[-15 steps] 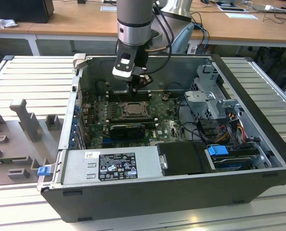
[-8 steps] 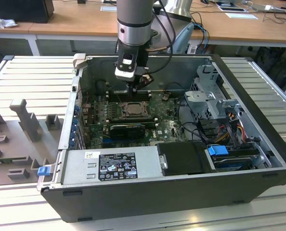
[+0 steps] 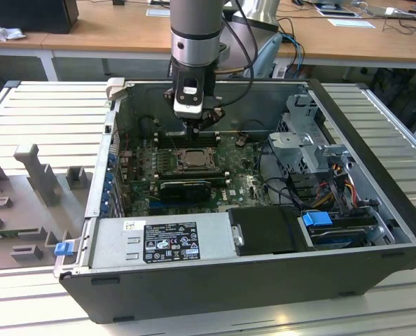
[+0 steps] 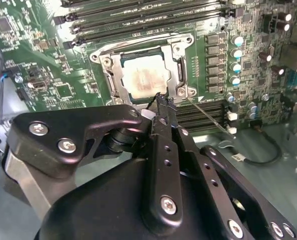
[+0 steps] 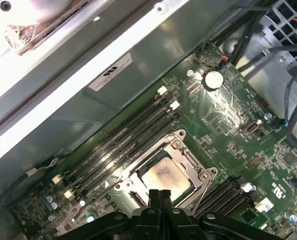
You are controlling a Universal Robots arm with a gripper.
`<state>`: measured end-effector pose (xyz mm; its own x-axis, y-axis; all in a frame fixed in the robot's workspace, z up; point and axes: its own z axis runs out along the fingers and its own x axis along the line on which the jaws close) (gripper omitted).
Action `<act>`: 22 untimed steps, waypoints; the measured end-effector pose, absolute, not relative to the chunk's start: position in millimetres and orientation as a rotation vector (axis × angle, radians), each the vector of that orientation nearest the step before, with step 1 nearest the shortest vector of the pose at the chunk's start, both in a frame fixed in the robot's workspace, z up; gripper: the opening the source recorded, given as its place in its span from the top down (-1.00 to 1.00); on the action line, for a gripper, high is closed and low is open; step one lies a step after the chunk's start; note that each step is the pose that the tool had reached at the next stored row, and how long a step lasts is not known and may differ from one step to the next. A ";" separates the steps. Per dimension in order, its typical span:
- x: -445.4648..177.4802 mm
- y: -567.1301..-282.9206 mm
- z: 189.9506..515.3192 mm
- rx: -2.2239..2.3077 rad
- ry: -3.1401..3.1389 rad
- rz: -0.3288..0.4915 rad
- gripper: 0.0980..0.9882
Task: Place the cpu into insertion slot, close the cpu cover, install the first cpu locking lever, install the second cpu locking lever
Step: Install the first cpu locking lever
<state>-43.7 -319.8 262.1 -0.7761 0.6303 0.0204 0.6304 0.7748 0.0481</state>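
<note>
Open computer case (image 3: pixel 362 140) on a slatted tabletop (image 3: pixel 47 105). The cpu (image 4: pixel 144 77) lies flat in the insertion slot (image 3: pixel 192 161), and the cpu cover (image 4: pixel 116 75) appears lowered around it. The claw (image 5: pixel 160 195) is clenched, fingers together with nothing visible between them, and hovers at the slot's edge. The chip looks light, stiff and fragile. Its smooth metal top is likely slippery, so its side edges suit holding. In the exterior view, memory slots (image 3: pixel 164 140) crowd the slot's twelve o'clock and a black card (image 3: pixel 183 187) its six o'clock. Open room lies overhead.
</note>
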 end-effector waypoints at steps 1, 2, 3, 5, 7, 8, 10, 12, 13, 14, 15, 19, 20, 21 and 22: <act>-43.7 -319.8 262.1 -1.029 -2.964 -0.082 0.98; -43.7 -319.8 262.1 -1.014 -2.968 -0.082 0.98; -43.7 -319.8 262.1 -0.985 -2.977 -0.082 0.98; -43.7 -319.8 262.0 -0.946 -2.989 -0.082 0.98; -43.7 -319.8 262.0 -0.921 -2.997 -0.082 0.98; -43.7 -319.8 262.0 -0.910 -3.000 -0.082 0.98; -43.7 -319.8 262.0 -0.878 -3.009 -0.081 0.98; -43.7 -319.8 262.0 -0.857 -3.015 -0.081 0.98; -43.7 -319.8 262.0 -0.832 -3.021 -0.081 0.98; -43.7 -319.8 262.0 -0.811 -3.026 -0.081 0.98; -43.7 -319.8 262.0 -0.790 -3.032 -0.081 0.98; -43.7 -319.8 262.0 -0.735 -3.045 -0.081 0.98; -43.7 -319.8 262.0 -0.723 -3.047 -0.081 0.98; -43.7 -319.8 262.0 -0.710 -3.050 -0.081 0.98; -43.7 -319.8 262.0 -0.701 -3.052 -0.081 0.98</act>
<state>-43.7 -319.8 262.0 -0.8998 0.4358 0.0204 0.4363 0.8985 0.0481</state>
